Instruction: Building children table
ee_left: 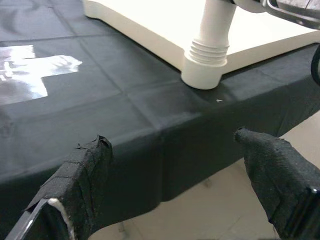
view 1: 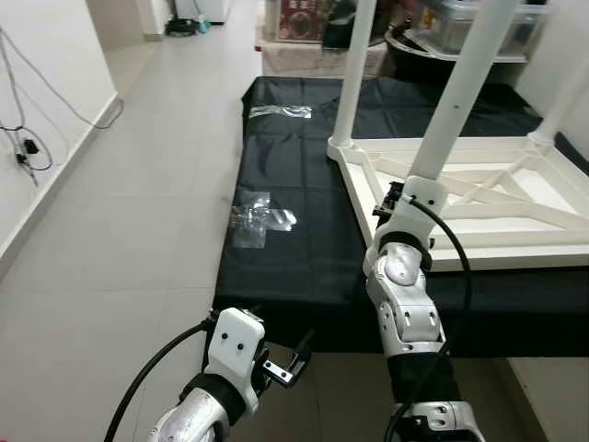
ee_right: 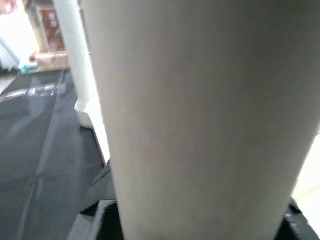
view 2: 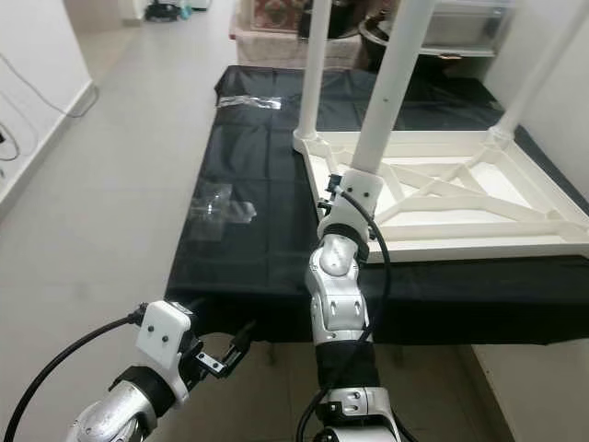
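- Nearest, the left gripper (view 1: 293, 364) hangs low before the black cloth's (view 1: 294, 249) front edge, fingers apart, holding nothing.
- Upside-down white children's table (view 1: 479, 207) lies on that cloth, legs up.
- Right gripper (view 1: 398, 198) is at the near leg (view 1: 456, 101); whether it clamps the leg, I cannot tell.
- Clear sticky tape (view 1: 258, 218) lies left.

A: so where's everything sitting?
B: upside-down children table (view 1: 479, 198) lies on the cloth-covered table (view 1: 294, 267), right half, legs up. Clear tape (view 1: 259, 219) to its left, another strip (view 1: 281, 111) further back.
A: tools?
B: right tool (view 1: 398, 198) at the near leg (view 1: 451, 110); left tool (view 1: 293, 364) low, before the table's front edge.
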Available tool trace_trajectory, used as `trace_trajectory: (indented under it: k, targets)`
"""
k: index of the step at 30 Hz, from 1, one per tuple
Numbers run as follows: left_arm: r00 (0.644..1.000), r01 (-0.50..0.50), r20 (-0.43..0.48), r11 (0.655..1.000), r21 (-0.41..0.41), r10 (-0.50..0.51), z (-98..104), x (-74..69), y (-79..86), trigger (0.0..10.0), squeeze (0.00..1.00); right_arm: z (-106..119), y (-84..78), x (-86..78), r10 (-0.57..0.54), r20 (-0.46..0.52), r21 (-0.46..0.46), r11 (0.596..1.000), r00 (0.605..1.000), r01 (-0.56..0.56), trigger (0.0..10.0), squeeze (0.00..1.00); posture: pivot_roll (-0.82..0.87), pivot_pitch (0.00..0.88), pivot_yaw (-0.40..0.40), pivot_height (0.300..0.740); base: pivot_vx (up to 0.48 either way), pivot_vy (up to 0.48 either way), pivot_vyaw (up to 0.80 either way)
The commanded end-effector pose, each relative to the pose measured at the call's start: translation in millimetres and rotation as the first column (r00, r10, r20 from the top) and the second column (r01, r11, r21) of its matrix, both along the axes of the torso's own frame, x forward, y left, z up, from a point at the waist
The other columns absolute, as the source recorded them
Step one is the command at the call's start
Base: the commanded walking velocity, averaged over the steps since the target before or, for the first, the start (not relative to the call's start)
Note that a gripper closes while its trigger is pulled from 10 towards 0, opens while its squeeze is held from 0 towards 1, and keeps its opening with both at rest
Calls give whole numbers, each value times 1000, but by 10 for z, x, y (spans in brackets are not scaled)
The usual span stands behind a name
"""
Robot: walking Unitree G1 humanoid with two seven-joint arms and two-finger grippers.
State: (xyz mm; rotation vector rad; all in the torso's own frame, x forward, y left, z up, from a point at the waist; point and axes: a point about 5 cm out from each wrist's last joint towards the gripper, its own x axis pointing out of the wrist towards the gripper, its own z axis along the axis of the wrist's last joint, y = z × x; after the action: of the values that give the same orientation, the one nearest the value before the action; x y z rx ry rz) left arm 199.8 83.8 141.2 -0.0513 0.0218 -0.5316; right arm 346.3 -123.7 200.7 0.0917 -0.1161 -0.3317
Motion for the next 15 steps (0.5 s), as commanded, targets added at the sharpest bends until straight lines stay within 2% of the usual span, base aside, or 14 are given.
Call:
trace_trajectory:
  k: [1,2,4,5,6,8,9,10,11,12,13,14,15]
  targets:
    - [1000,4,-9,1000,7,-4,-35,-4,3,10000,0,-239,229,-108,82,-79,99,992,993,-75,10000,1000,140,123,-62,740,0,0,0]
    - [1000,4,-9,1000,7,-4,-35,-4,3,10000,0,-239,229,-108,82,-79,99,992,993,-75,10000,1000,140,123,-62,740,0,0,0]
    - [1000,8,-12,1000,7,-8,-50,-5,2,10000,0,-211,78,-118,94,-30,73,993,995,-92,10000,1000,133,118,-56,740,0,0,0]
    - [1000,10,-12,1000,7,-9,-53,-5,0,10000,0,-204,42,-109,122,-17,81,989,992,-121,10000,0,133,117,-56,740,0,0,0]
    - [1000,10,-12,1000,7,-9,-53,-5,0,10000,0,-204,42,-109,122,-17,81,989,992,-121,10000,0,133,117,-56,740,0,0,0]
    - [1000,12,-12,1000,7,-12,-56,-2,-1,10000,0,-144,-40,-67,225,48,69,971,973,-228,10000,0,134,112,-57,740,0,0,0]
    - [1000,12,-12,1000,7,-12,-56,-2,-1,10000,0,-144,-40,-67,225,48,69,971,973,-228,10000,0,134,112,-57,740,0,0,0]
    - [1000,13,-11,1000,7,-13,-58,1,0,10000,0,-96,-33,-37,358,87,60,930,930,-363,10000,0,133,107,-56,740,0,0,0]
    - [1000,14,-12,1000,7,-14,-60,3,1,10000,0,-51,-31,-25,496,105,1,867,862,-499,10000,0,133,107,-56,740,0,0,0]
    - [1000,15,-12,1000,8,-15,-61,5,1,10000,0,-29,-26,-27,582,104,-39,813,806,-582,10000,0,133,107,-56,740,0,0,0]
    - [1000,15,-12,1000,8,-15,-61,5,1,10000,0,-29,-26,-27,582,104,-39,813,806,-582,10000,0,133,107,-56,740,0,0,0]
    - [1000,16,-14,1000,7,-16,-69,7,-1,10000,0,-27,-72,-36,722,68,-80,691,688,-718,10000,0,131,101,-55,740,0,0,0]
    - [1000,16,-14,1000,7,-16,-69,7,-1,10000,0,-27,-72,-36,722,68,-80,691,688,-718,10000,0,131,101,-55,740,0,0,0]
